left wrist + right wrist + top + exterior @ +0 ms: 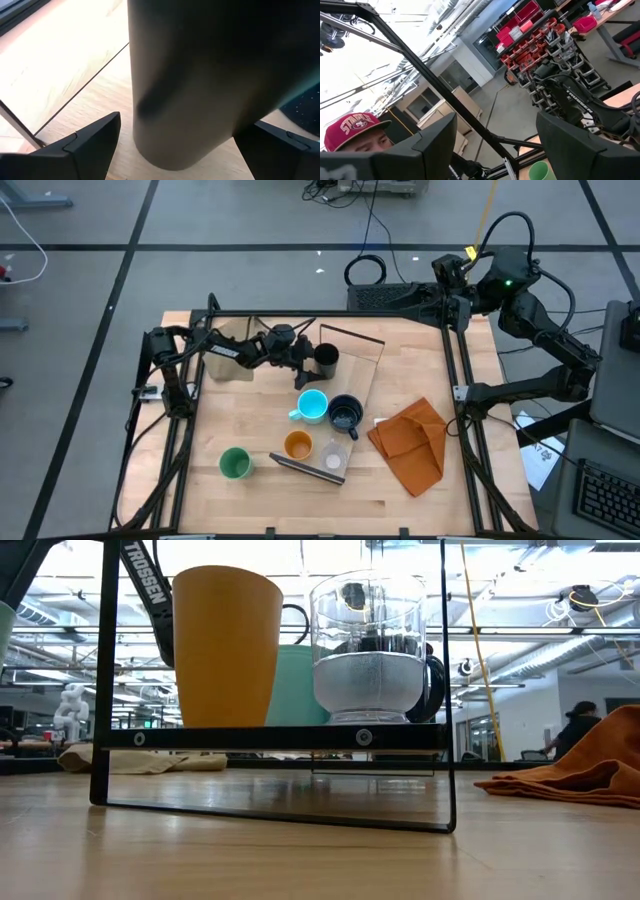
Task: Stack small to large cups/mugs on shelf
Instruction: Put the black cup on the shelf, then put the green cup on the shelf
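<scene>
The shelf (362, 370) is a long light-wood board running from far to near at mid-table. A black cup (326, 358) stands upright at its far end. My left gripper (310, 360) reaches in level from the table's left, open, one finger on each side of the black cup (190, 85). Along the board stand a light-blue mug (313, 406), a dark navy mug (345, 414), an orange cup (298, 445) and a clear cup (333, 456). A green cup (235, 463) stands on the table left of the shelf. My right gripper (495, 145) is open and raised at the back right.
An orange cloth (410, 442) lies crumpled right of the shelf. A tan cloth (228, 348) lies under my left arm. Dark frame bars (462, 380) run along the table's sides. A person in a red cap (355, 131) is beyond the table.
</scene>
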Robot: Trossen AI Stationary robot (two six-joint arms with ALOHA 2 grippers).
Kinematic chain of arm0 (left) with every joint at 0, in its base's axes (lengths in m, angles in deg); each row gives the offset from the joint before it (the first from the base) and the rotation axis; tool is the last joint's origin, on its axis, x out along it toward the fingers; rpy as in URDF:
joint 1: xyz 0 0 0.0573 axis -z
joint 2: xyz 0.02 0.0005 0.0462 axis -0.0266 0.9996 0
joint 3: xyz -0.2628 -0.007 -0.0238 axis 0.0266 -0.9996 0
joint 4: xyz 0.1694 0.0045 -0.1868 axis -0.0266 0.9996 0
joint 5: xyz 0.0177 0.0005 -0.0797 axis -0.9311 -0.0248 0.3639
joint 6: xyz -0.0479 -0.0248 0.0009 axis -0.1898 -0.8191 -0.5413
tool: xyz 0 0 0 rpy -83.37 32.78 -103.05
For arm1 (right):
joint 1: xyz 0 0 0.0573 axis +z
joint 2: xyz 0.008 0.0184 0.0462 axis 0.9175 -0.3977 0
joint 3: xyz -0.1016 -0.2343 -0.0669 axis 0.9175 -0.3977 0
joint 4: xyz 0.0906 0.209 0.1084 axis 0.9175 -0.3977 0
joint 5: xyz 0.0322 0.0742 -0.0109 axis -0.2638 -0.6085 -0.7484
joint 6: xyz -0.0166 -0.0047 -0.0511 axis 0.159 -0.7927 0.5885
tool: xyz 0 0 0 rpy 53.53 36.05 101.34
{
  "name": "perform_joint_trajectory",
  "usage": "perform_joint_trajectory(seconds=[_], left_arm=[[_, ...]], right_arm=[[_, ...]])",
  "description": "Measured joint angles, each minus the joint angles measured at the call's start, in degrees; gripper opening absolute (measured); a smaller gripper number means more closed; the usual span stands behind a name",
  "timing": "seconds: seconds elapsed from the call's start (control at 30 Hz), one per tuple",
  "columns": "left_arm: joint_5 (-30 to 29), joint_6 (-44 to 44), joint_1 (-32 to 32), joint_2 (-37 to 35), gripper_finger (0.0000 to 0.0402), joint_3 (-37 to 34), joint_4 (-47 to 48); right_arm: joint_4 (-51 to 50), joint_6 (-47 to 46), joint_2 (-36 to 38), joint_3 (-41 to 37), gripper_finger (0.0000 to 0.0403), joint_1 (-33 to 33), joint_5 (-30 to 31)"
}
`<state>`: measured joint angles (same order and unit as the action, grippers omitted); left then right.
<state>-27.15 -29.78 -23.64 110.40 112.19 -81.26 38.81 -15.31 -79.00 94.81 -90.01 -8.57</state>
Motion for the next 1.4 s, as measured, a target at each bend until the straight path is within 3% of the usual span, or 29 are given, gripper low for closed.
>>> perform_joint_trajectory(seconds=[0.27,0.67,0.83,1.07,1.4], left_arm=[[-0.2,0.5,-1.1,-0.5,0.0374,0.0,3.4],[0.9,4.7,-2.3,-14.1,0.0374,0.1,19.2],[1.1,3.9,-1.5,-19.5,0.0374,0.0,30.3],[4.7,-6.6,0.9,-29.5,0.0374,0.0,41.2],[3.8,-27.4,9.0,-49.7,0.036,0.0,62.8]], right_arm=[[0.0,0.0,0.0,0.0,0.0265,0.0,-0.2],[0.0,0.7,0.0,0.0,0.0265,0.0,-1.5],[2.2,0.8,0.0,0.0,0.0265,0.0,-2.1],[3.4,1.8,0.1,0.0,0.0265,-0.5,-3.2],[-1.3,6.8,-0.2,0.0,0.0265,0.6,-3.2]])
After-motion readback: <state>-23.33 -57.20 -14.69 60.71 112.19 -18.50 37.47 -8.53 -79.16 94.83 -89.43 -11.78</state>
